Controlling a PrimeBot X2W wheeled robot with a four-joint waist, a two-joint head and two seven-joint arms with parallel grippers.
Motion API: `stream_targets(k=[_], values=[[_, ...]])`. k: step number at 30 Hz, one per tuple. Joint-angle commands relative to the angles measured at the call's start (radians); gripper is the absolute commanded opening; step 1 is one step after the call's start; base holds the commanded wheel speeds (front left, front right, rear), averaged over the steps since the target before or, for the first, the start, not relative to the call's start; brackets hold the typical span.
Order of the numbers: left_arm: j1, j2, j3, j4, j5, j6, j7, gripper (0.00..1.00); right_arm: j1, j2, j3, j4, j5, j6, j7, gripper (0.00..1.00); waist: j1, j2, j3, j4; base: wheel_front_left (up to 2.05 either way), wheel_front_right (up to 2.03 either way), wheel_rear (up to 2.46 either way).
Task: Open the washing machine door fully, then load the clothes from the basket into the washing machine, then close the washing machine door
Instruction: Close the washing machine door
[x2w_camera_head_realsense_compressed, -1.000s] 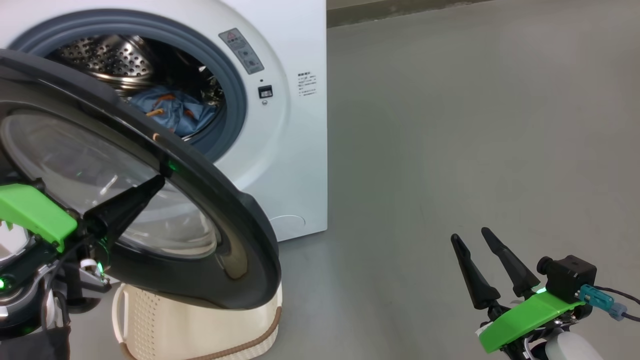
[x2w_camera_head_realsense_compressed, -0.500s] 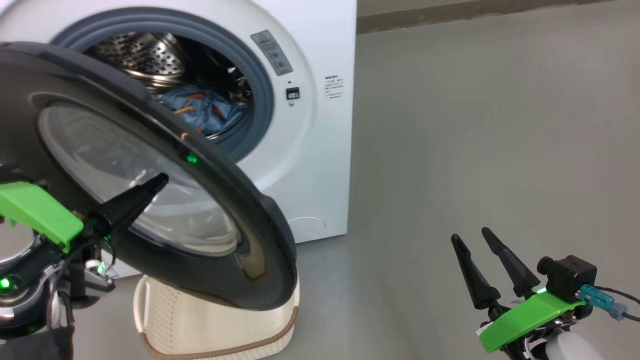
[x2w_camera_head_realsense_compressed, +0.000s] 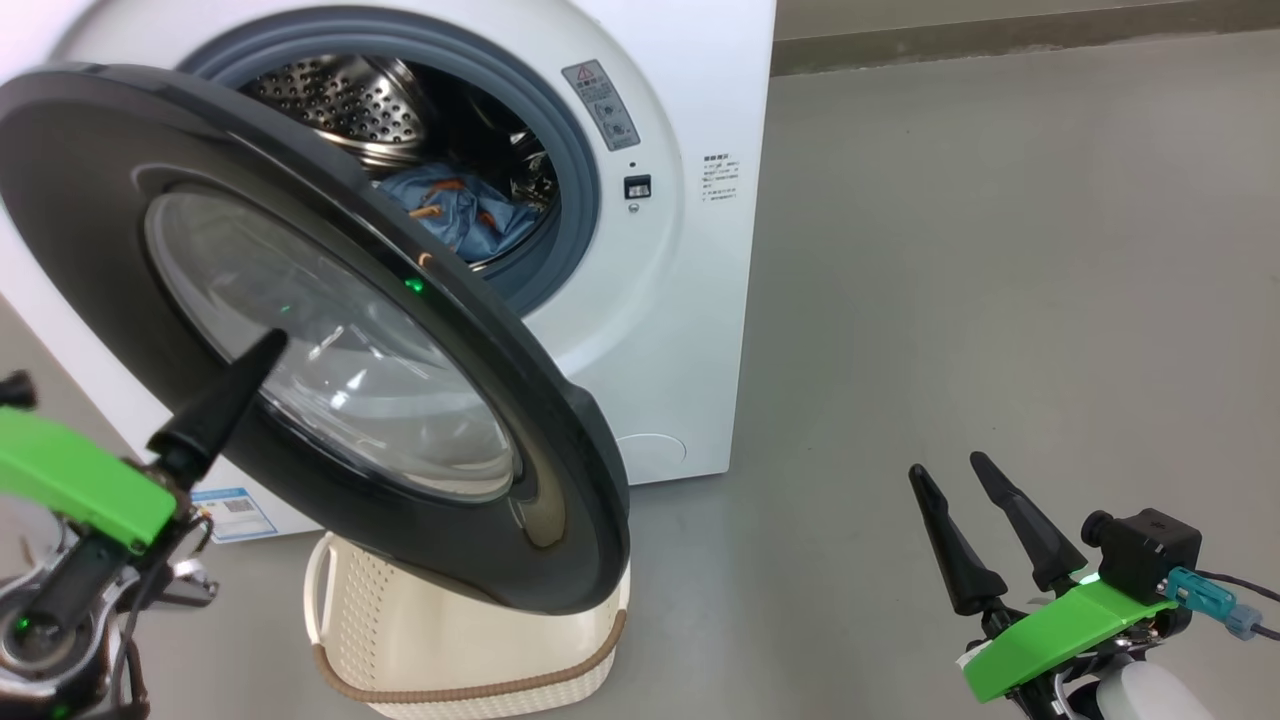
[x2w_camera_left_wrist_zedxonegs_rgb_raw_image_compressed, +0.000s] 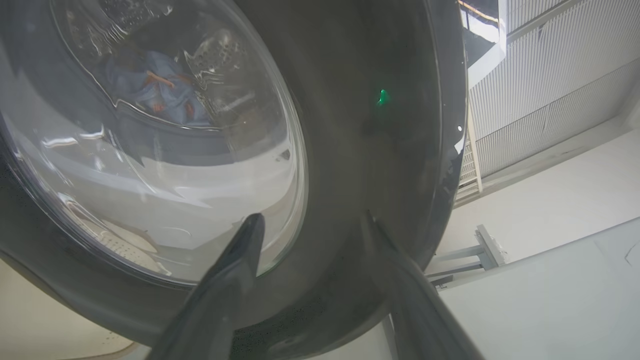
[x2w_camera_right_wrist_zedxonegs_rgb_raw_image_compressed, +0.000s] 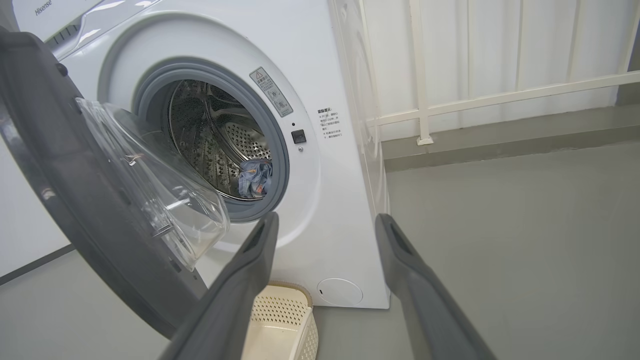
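The white washing machine (x2w_camera_head_realsense_compressed: 690, 300) stands with its door (x2w_camera_head_realsense_compressed: 560, 440) swung partway out, black rim and glass bowl facing me. Light blue clothes (x2w_camera_head_realsense_compressed: 460, 215) lie in the steel drum, and the clothes (x2w_camera_right_wrist_zedxonegs_rgb_raw_image_compressed: 255, 177) also show through the opening in the right wrist view. The cream basket (x2w_camera_head_realsense_compressed: 450, 640) sits on the floor under the door; the part of the basket (x2w_camera_right_wrist_zedxonegs_rgb_raw_image_compressed: 285, 320) I can see holds nothing. My left gripper (x2w_camera_left_wrist_zedxonegs_rgb_raw_image_compressed: 311, 217) is open just before the door's outer face (x2w_camera_left_wrist_zedxonegs_rgb_raw_image_compressed: 350, 125), one finger (x2w_camera_head_realsense_compressed: 240, 375) over the glass. My right gripper (x2w_camera_head_realsense_compressed: 947, 465) hangs open and empty at the lower right.
Bare grey floor (x2w_camera_head_realsense_compressed: 1000, 250) stretches to the right of the machine. A white railing (x2w_camera_right_wrist_zedxonegs_rgb_raw_image_compressed: 475, 95) and wall run behind it. A blue label (x2w_camera_head_realsense_compressed: 235, 510) sits low on the machine's front, behind the door.
The head camera has swung, shifting the whole picture right. My left gripper has gone from shut to open, its tip drawn back from the door's rim to over the glass. The right arm is still.
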Motion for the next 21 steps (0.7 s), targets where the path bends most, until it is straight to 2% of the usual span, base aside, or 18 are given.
stream_targets(k=[1, 6, 10, 12, 19, 21], values=[[0.0, 0.04, 0.034, -0.035, 0.055, -0.042, -0.053, 1.0, -0.02, -0.011, 0.013, -0.028, -0.013, 0.002, -0.012, 1.0, 0.0, -0.0001, 0.001, 0.003, 0.0, 0.0, 0.0], [0.072, 0.031, 0.024, -0.03, 0.182, -0.135, -0.215, 1.0, -0.021, -0.013, 0.01, -0.033, -0.011, 0.002, -0.012, 1.0, 0.0, -0.0001, 0.004, 0.004, 0.0, 0.0, 0.0], [0.129, 0.019, 0.013, -0.017, 0.27, -0.182, -0.358, 1.0, -0.021, -0.014, 0.007, -0.035, -0.011, 0.002, -0.012, 1.0, 0.0, -0.0001, 0.009, 0.002, 0.0, 0.0, 0.0], [0.147, 0.02, 0.007, -0.01, 0.294, -0.189, -0.394, 1.0, -0.023, -0.014, 0.007, -0.035, -0.011, 0.002, -0.012, 1.0, 0.0, -0.0001, 0.01, 0.0, 0.0, 0.0, 0.0], [0.238, 0.009, -0.057, 0.028, 0.397, -0.211, -0.622, 1.0, -0.028, -0.016, 0.001, -0.035, -0.011, 0.002, -0.012, 1.0, 0.0, -0.0001, 0.011, -0.006, 0.0, 0.0, 0.0], [0.273, 0.023, -0.095, 0.042, 0.45, -0.212, -0.703, 1.0, -0.029, -0.02, -0.001, -0.035, -0.018, 0.002, -0.012, 1.0, 0.0, -0.0001, 0.01, -0.008, 0.0, 0.0, 0.0]])
